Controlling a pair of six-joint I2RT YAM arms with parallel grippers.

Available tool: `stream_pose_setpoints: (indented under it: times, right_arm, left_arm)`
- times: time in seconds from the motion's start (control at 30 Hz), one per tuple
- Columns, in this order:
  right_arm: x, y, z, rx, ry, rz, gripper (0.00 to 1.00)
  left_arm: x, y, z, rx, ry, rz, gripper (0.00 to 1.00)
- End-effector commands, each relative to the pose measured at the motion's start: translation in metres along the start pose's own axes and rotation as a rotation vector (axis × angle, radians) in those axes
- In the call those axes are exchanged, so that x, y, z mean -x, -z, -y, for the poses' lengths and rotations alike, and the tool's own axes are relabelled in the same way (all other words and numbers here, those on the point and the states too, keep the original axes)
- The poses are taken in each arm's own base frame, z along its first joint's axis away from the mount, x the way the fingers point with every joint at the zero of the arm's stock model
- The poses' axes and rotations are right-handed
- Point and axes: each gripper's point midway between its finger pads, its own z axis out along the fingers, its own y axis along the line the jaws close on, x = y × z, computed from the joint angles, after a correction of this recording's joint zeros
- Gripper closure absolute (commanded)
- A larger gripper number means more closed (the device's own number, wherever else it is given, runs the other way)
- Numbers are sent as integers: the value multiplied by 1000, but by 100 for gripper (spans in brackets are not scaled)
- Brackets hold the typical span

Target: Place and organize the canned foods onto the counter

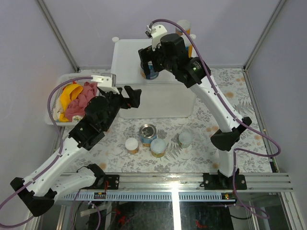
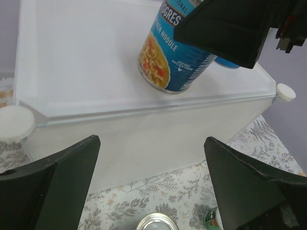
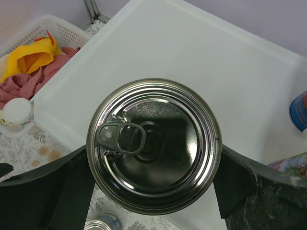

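Note:
My right gripper (image 1: 150, 66) is shut on a wide blue-labelled steel can (image 1: 149, 73), held upright at the front part of the white counter's top (image 1: 127, 57). In the right wrist view the can's pull-tab lid (image 3: 153, 143) fills the space between both fingers. In the left wrist view the can (image 2: 170, 52) stands at or just above the counter top (image 2: 76, 57); I cannot tell if it touches. My left gripper (image 1: 130, 98) is open and empty in front of the counter's front wall (image 2: 144, 143). A second steel can (image 1: 147, 132), a small white-lidded jar (image 1: 132, 145) and two pale-lidded canisters (image 1: 158, 146) (image 1: 185, 139) stand on the floral table.
Another canister (image 1: 183, 26) stands at the counter's far right; its blue label shows in the right wrist view (image 3: 300, 110). A white mesh basket (image 1: 53, 103) with a yellow item (image 1: 72, 91) and pink cloth (image 1: 81, 103) sits left of the counter. Round knobs (image 2: 286, 92) mark the counter's corners.

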Motion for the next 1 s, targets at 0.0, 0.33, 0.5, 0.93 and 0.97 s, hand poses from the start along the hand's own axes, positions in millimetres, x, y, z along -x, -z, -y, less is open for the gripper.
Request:
stream_pose_setpoints:
  times: [0.0,0.33,0.5,0.93,0.97]
  right_arm:
    - [93,48,6,20,-75,300,100]
    - [75,35,20,-42,-76,241,80]
    - [70,27,21,-49,-74,227,54]
    - [67,20,25,-47,-79,225,17]
    - [68,21,26,-49,-80,231,16]
  left_arm:
    - [39,-10,20,-71,-25,138,9]
    - [32,-37,41,-151,-61,151,4]
    - [28,-45,49,-184,-64,155,2]
    - [24,-62,63,-226,-57,151,0]
    - [24,-63,64,-230,-55,151,0]
